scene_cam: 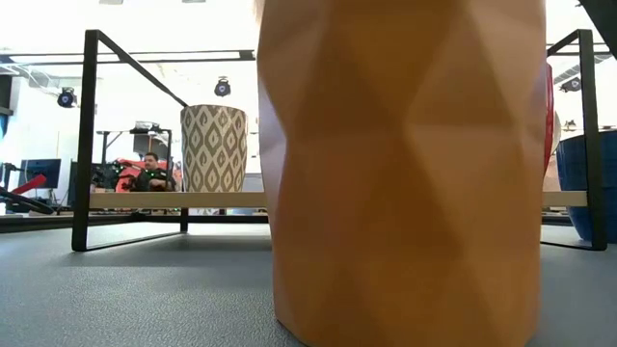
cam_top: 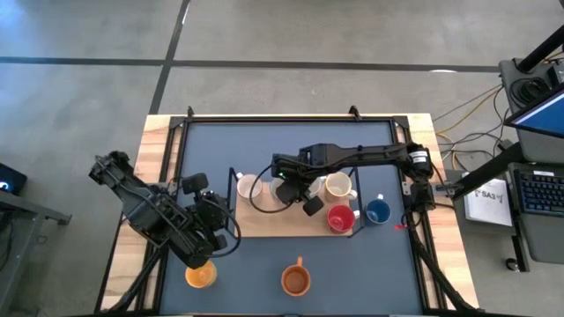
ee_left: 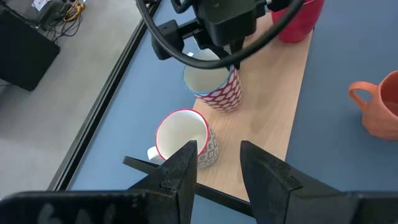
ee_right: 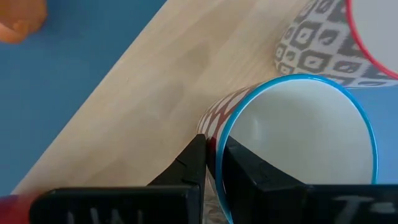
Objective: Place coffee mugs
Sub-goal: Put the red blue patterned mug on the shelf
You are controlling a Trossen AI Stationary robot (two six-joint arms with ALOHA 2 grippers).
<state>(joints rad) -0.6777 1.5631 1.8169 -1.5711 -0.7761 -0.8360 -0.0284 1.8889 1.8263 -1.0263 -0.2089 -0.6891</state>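
A mug with a blue rim and reddish pattern stands on the wooden board; my right gripper is shut on it from above. A red-rimmed mug with a grey pattern stands beside it. Also on the board are a cream mug and a red mug. A blue mug stands past the board's right end. Two orange mugs rest on the blue mat. My left gripper is open, hovering off the board's near-left corner. My right gripper pinches the patterned mug's blue rim, one finger inside the cup and the other outside against the wall. The fingers come from above, pointing down. The mug is upright with its base on the board.
A black metal frame rings the blue mat, with uprights at the board's ends. The nearer orange mug fills the low view. A person sits in the room behind. Bare mat lies beyond the board's far side.
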